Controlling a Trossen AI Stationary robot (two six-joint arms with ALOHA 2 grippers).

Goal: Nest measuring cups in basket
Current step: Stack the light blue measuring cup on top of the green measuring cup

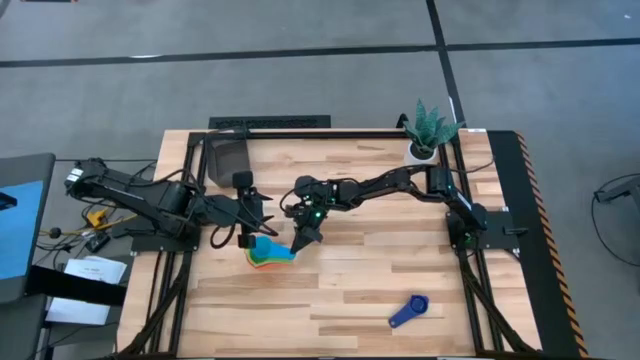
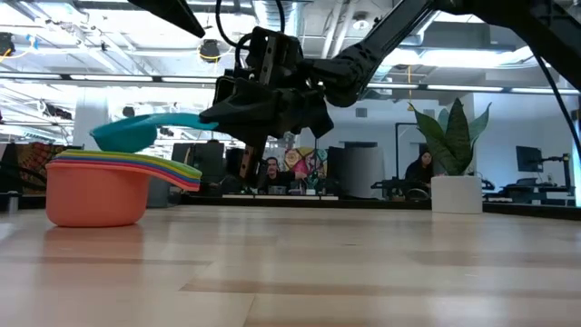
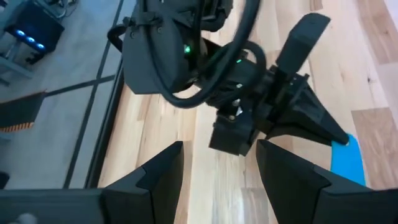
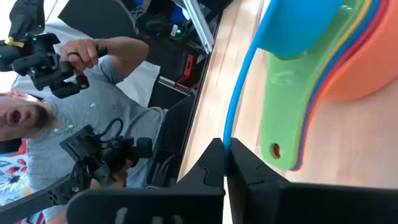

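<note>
A nested stack of measuring cups (image 1: 268,257), orange outermost (image 2: 95,195), stands on its base on the table, left of centre. A light blue cup (image 2: 127,134) hangs right at the stack's top, with my right gripper (image 1: 301,243) shut on its handle. Its bowl (image 4: 298,25) does not rest in the green cup (image 4: 280,124). My left gripper (image 3: 217,180) hovers open above the stack (image 1: 255,215), holding nothing. A blue cup (image 1: 408,312) lies alone near the front right. The dark basket (image 1: 228,155) stands at the far left. My right gripper pinches the light blue cup's flat handle near its free end (image 4: 227,142) between its two fingers, one on each flat face. The fingers come almost level from the table's far side and lie across the handle (image 2: 186,118). The bowl reaches out over the stack.
A white pot with a green plant (image 1: 428,135) stands at the far right corner. The right arm (image 1: 380,185) stretches across the table's far half. A person holding hand controllers (image 4: 74,118) shows beyond the table's edge. Bare wood (image 1: 350,280) lies between the stack and the blue cup.
</note>
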